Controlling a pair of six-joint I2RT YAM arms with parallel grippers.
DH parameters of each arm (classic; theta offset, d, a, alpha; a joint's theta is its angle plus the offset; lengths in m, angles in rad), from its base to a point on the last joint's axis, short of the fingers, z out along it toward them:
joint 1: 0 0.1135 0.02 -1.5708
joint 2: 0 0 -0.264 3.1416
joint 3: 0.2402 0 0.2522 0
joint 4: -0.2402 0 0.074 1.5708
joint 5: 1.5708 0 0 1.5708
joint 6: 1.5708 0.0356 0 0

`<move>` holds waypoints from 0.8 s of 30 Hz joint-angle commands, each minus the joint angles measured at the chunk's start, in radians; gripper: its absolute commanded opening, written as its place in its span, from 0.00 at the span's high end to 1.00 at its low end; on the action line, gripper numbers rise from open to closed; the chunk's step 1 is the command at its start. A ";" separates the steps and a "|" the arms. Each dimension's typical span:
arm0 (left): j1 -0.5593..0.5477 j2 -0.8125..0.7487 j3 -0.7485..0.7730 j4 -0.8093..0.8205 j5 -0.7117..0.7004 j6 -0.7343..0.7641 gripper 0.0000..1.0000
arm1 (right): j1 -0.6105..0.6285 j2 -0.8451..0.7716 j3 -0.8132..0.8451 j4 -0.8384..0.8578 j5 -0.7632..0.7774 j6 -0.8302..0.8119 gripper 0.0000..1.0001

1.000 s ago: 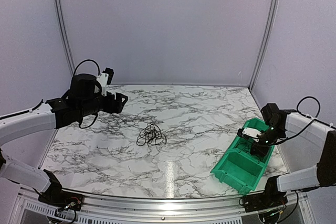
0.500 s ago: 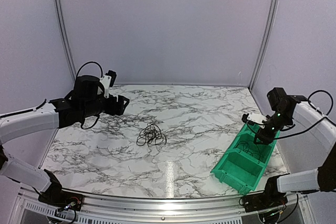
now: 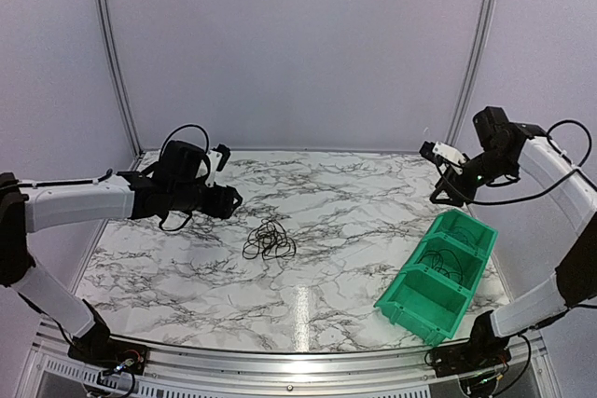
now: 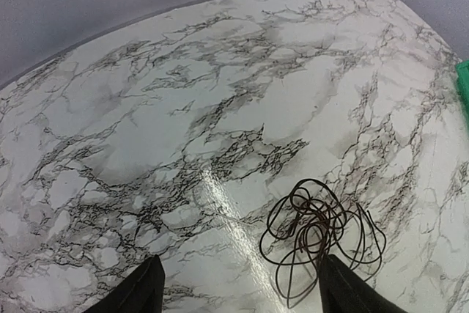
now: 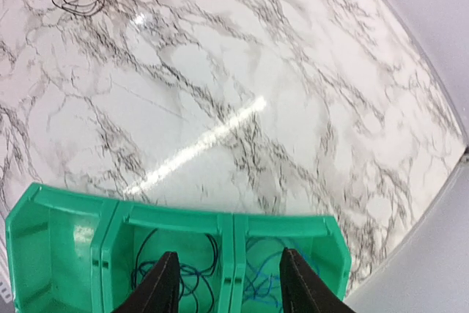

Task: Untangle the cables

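Since a sec ago both arms are shifting: L gripper (image 3: pixel 227 200) is reaching further in over the table (image 3: pixel 354 202), and R gripper (image 3: pixel 439 195) is rising out of the bin (image 3: pixel 415 314), while the tangle (image 3: pixel 269 241) is lying where it was. Top view: tangle is sitting on the marble left of centre, near L gripper but apart from it, a bit nearer the cam and to the gripper's right, and well apart from the bin. Bin is lying at an angle by the table's right near corner, w/ thin dark cables (image 3: pixel 446 266) showing inside. R gripper is hanging above the bin's far end, not touching it. L wrist view: fingers (image 4: pixel 139 291) are standing wide apart w/ marble and a few loops of the tangle showing between them, gripping nothing. Tangle is showing as a bunch of dark loops just past the tip of the finger on the pic's right side; can't tell from this view alone if loops and tip are touching. Sliver of green bin is peeking in at the right edge. R wrist view: fingers (image 5: pixel 163 284) are standing partway apart, holding nothing, looking down into the bin. Of its three compartments, the middle one is holding the dark cables and the one on the pic's right is holding blue cables (image 5: pixel 264 284). Tangle is showing at the top left corner, far across the marble from the bin.
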 commanded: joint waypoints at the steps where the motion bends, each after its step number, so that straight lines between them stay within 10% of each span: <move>1: -0.016 0.080 0.082 -0.114 0.079 -0.008 0.27 | 0.080 0.089 0.010 0.242 -0.187 0.116 0.55; 24: -0.011 0.469 0.268 -0.108 0.189 -0.147 0.58 | 0.505 0.457 0.061 0.600 -0.230 0.329 0.63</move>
